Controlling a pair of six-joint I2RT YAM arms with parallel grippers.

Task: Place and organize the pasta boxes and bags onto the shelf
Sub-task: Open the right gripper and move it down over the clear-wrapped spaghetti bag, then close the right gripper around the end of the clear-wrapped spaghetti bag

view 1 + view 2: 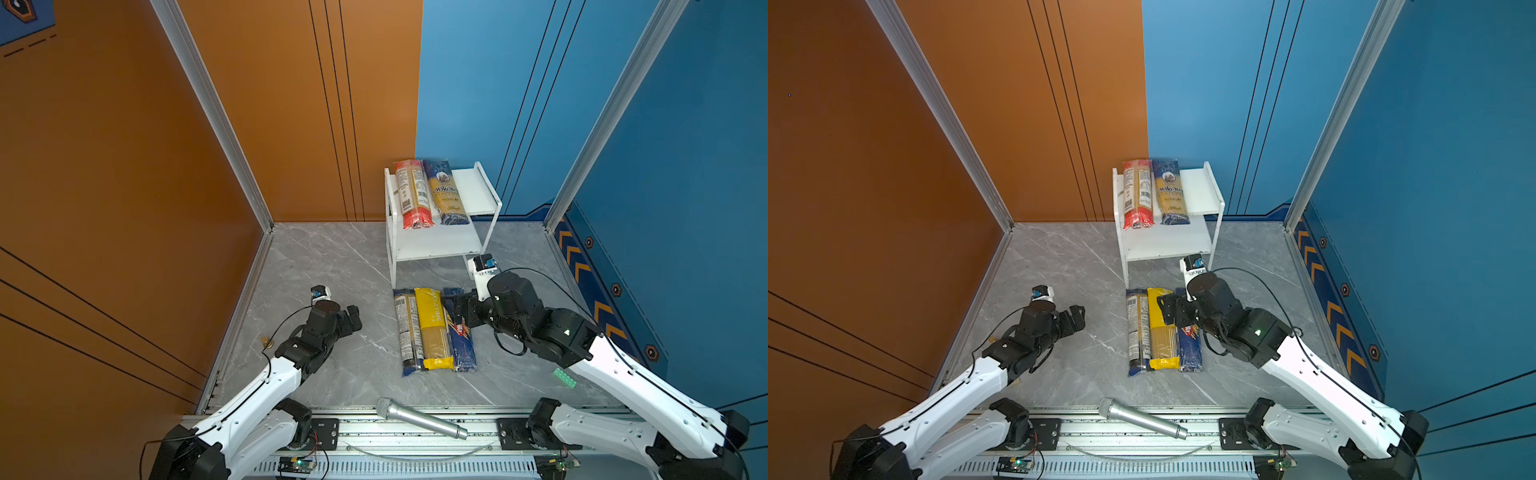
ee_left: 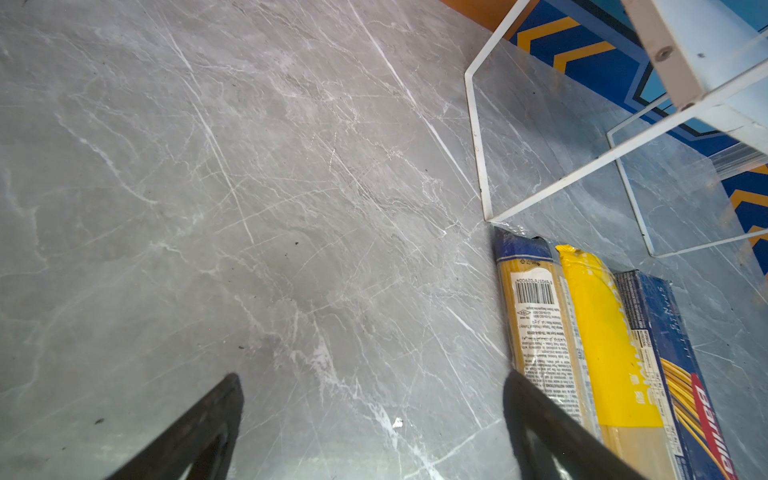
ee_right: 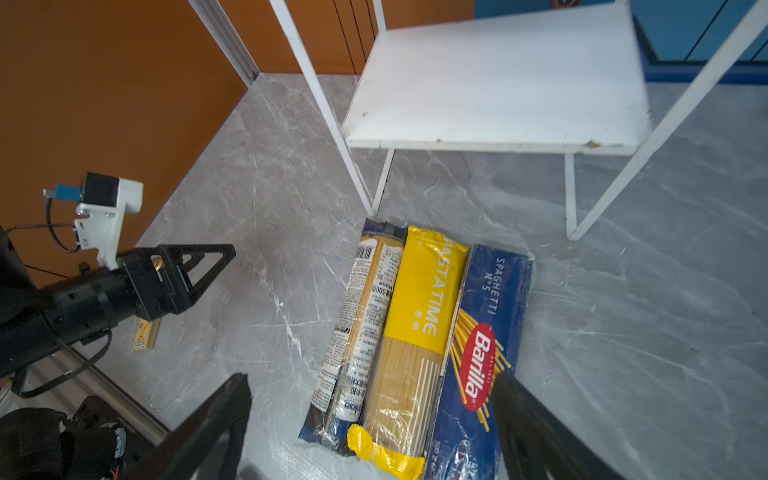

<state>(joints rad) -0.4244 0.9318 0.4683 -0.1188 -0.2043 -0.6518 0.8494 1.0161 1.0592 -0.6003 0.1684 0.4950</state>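
Right hand [image 3: 370, 375] hovering wide open, empty, packs [image 3: 419, 299] on bench [image 3: 623, 332] just below, likely lining up pick; left hand [image 2: 372, 374] gaping, empty, standing clear.

in a top view, centre frame, the shelf [image 1: 440, 245] has its lower board bare, while the red-ended bag [image 1: 412, 195] and ankara bag [image 1: 446, 194] fill the top board's left half.
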